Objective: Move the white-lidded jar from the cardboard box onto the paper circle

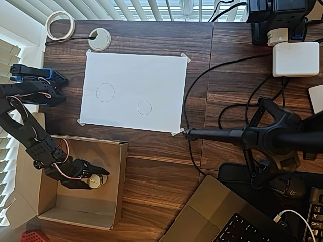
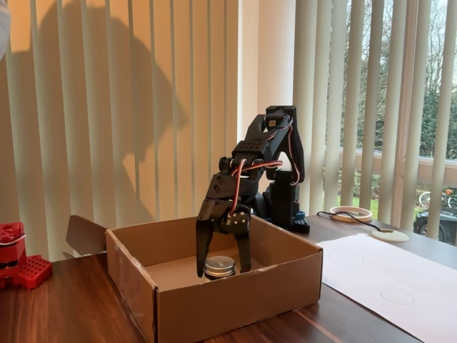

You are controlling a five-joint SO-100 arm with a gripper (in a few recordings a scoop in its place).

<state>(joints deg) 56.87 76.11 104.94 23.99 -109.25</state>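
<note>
The cardboard box [image 1: 122,166] sits at the lower left of the overhead view, and in the fixed view it [image 2: 235,307] stands in the foreground. The white-lidded jar [image 1: 97,180] [image 2: 220,266] rests on the box floor. My gripper [image 1: 95,179] [image 2: 223,270] reaches down into the box with one finger on each side of the jar. The paper circle [image 1: 145,108] is a small pencil outline on the white sheet [image 1: 151,70] [image 2: 385,271], up and to the right of the box.
A larger drawn circle [image 1: 105,92] lies left of the small one. A tape roll [image 1: 60,25] and a desk grommet [image 1: 99,39] lie at the back. A black camera stand [image 1: 242,135], cables, a charger [image 1: 295,59] and a laptop [image 1: 227,217] crowd the right. Red blocks [image 2: 21,264] sit beside the box.
</note>
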